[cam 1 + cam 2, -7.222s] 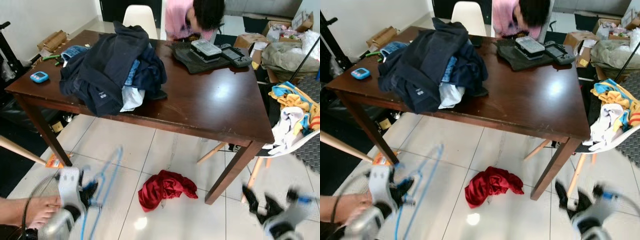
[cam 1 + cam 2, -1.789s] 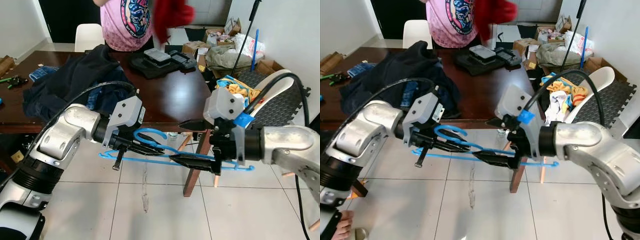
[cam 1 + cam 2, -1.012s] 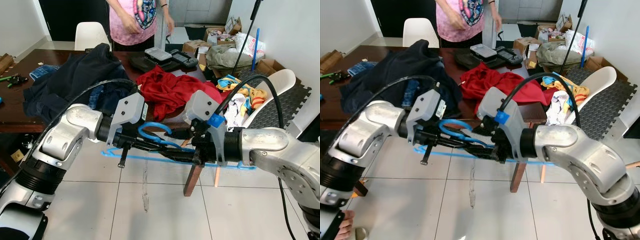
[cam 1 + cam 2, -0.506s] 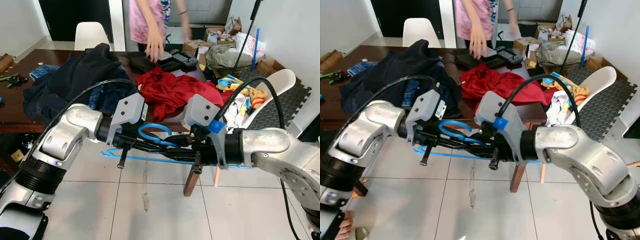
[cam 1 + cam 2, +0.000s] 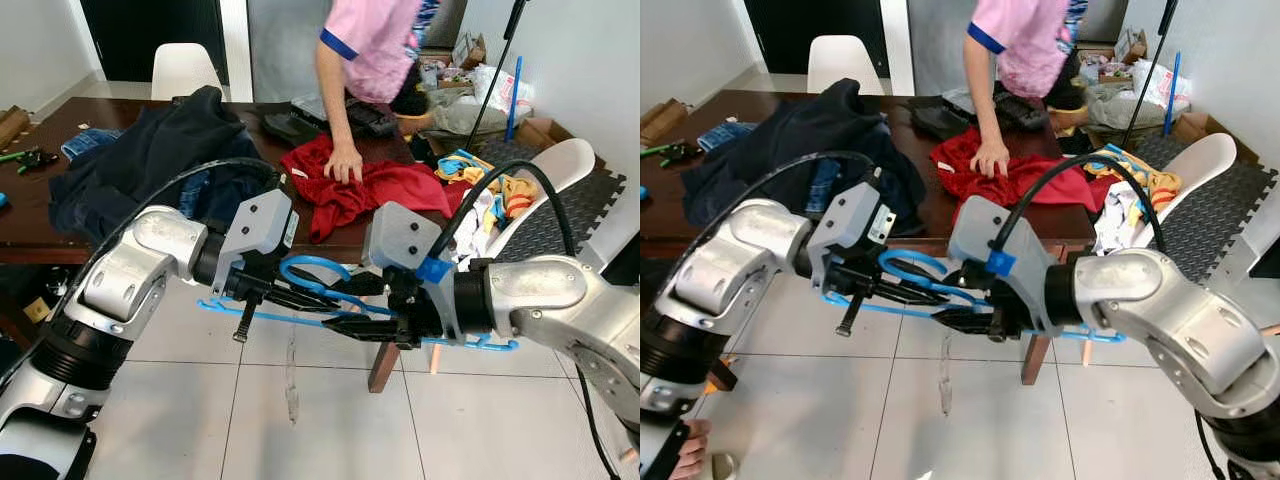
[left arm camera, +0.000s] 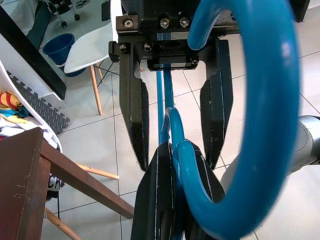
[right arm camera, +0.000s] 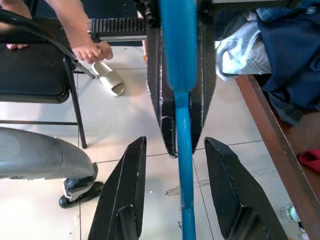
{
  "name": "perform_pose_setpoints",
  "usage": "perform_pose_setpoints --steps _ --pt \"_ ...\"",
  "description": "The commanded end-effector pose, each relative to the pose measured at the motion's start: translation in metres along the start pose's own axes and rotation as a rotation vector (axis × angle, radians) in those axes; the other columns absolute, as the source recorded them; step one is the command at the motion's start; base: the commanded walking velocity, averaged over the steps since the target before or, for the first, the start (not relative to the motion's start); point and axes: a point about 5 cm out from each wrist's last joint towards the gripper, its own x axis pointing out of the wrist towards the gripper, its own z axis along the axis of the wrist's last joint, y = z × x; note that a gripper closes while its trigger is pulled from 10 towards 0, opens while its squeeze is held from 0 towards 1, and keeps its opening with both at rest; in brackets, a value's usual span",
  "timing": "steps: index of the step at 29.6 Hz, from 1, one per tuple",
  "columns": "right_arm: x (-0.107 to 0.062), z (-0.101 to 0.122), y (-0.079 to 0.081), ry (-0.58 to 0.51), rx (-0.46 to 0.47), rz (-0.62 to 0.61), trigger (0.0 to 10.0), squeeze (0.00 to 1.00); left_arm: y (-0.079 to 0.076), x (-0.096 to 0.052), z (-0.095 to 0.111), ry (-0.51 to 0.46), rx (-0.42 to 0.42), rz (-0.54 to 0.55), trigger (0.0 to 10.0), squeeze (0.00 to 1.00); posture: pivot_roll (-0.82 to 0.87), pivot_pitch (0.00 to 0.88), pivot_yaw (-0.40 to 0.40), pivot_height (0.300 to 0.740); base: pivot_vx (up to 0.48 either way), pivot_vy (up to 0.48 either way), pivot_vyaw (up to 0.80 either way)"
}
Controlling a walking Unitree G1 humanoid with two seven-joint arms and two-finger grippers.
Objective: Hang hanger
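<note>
Blue hanger (image 5: 300,275) mid-frame, below table (image 5: 40,225) edge. Left gripper (image 5: 300,297) clenched on it near hook. Right gripper (image 5: 350,305) fingers spread around bar, apparently not touching. Person (image 5: 375,45) now leaning over, hand on red cloth (image 5: 385,185).

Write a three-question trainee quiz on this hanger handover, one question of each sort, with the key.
1. True or false: the left gripper is shut on the blue hanger.
2. How do the right gripper's fingers stand? A: shut on the hanger. B: open, with the hanger's bar between them. C: shut on a sock.
3. Fill in: the person's hand rests on the ___ garment on the table.

Key: 1 true; 2 B; 3 red.
</note>
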Motion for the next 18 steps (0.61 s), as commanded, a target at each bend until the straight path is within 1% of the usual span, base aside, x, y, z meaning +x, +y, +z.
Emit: perform_pose_setpoints --steps 1,3,4,6,7,8,18 --pt "0.0017 -0.0047 0.0028 0.036 0.000 0.017 10.0 0.00 0.0002 0.0036 0.0117 -0.041 0.045 -0.032 10.0 0.00 0.02 0.055 0.001 0.740 0.000 0.000 0.00" --pt "0.0016 -0.0046 0.0029 0.036 0.000 0.018 10.0 0.00 0.0002 0.0037 0.0119 -0.041 0.046 -0.033 10.0 0.00 0.02 0.053 0.001 0.740 0.000 0.000 0.00" --pt "0.0012 -0.0050 0.0025 0.044 -0.005 0.017 8.0 0.00 0.0000 0.0038 0.0119 -0.042 0.047 -0.035 10.0 0.00 0.01 0.049 0.000 0.740 0.000 0.000 0.00" --pt "0.0009 -0.0054 0.0022 0.050 -0.009 0.017 8.0 0.00 -0.0001 0.0039 0.0120 -0.042 0.048 -0.036 10.0 0.00 0.01 0.049 0.000 0.740 0.000 0.000 0.00" --pt "0.0007 -0.0057 0.0014 0.053 -0.012 0.011 1.1 0.00 -0.0002 0.0040 0.0121 -0.042 0.049 -0.038 10.0 0.00 0.01 0.049 0.000 0.740 0.000 0.000 0.00" --pt "0.0005 -0.0060 0.0003 0.056 -0.015 0.004 0.0 0.00 -0.0004 0.0042 0.0122 -0.043 0.049 -0.039 10.0 0.00 0.01 0.046 -0.002 0.740 0.000 0.000 0.00" --pt "0.0003 -0.0048 -0.0021 0.054 -0.034 -0.010 0.0 0.00 -0.0012 0.0059 0.0132 -0.052 0.051 -0.043 10.0 0.00 0.01 0.043 -0.003 0.740 0.000 0.000 0.00"
